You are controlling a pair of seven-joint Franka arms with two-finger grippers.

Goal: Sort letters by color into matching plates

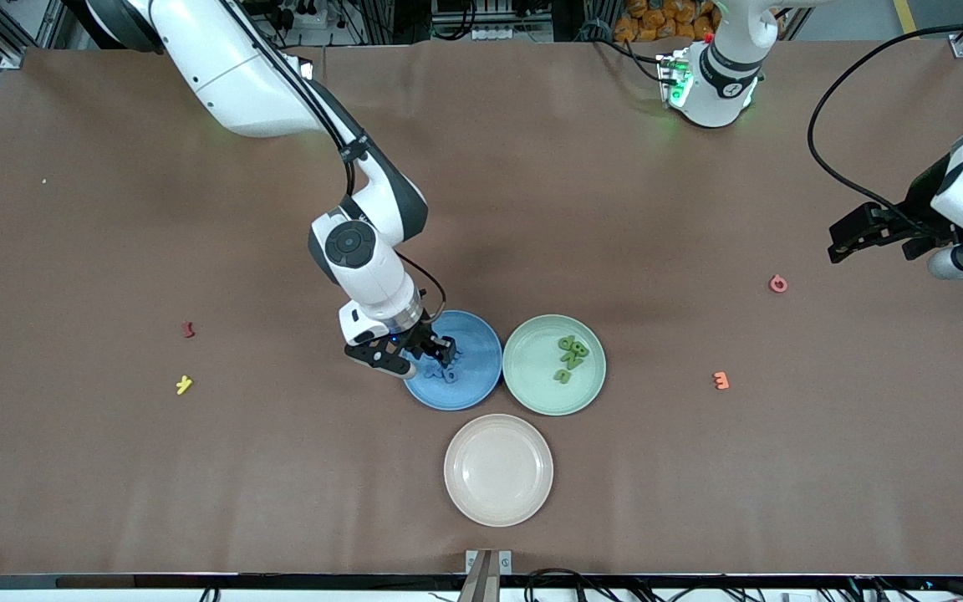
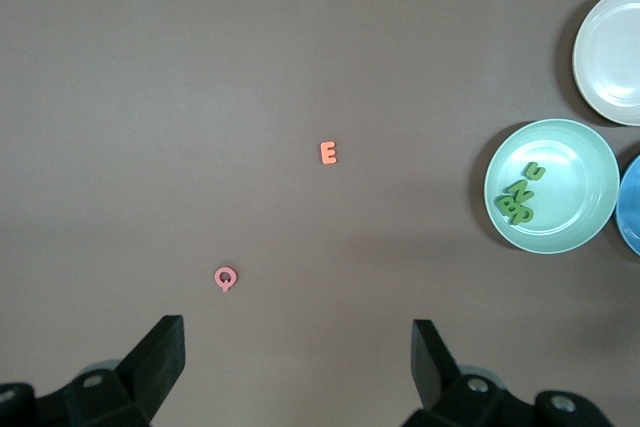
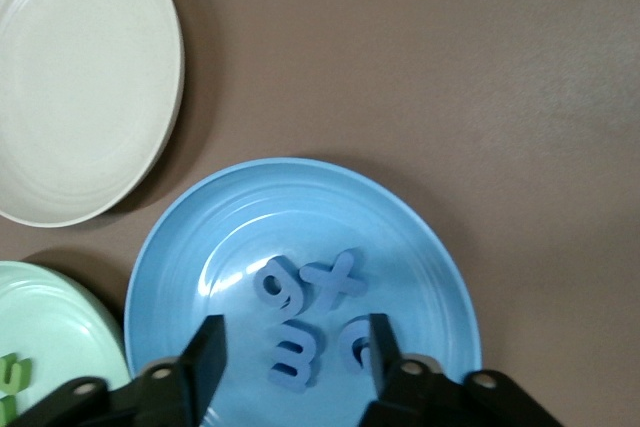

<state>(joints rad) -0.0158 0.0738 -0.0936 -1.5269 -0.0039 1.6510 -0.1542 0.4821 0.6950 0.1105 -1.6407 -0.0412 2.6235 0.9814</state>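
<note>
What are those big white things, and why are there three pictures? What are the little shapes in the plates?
The white things are two robot arms with pinching grippers. One picture looks down on the whole table; the other two come from cameras on each arm's wrist. The right gripper hangs over the blue plate with its fingers apart, holding nothing. Four blue letters lie in that plate. The green plate beside it holds the green letters. A cream plate sits nearer the camera. The left gripper waits open over the table's end, near a pink piece and an orange E. A red piece and a yellow piece lie toward the right arm's end.
</note>
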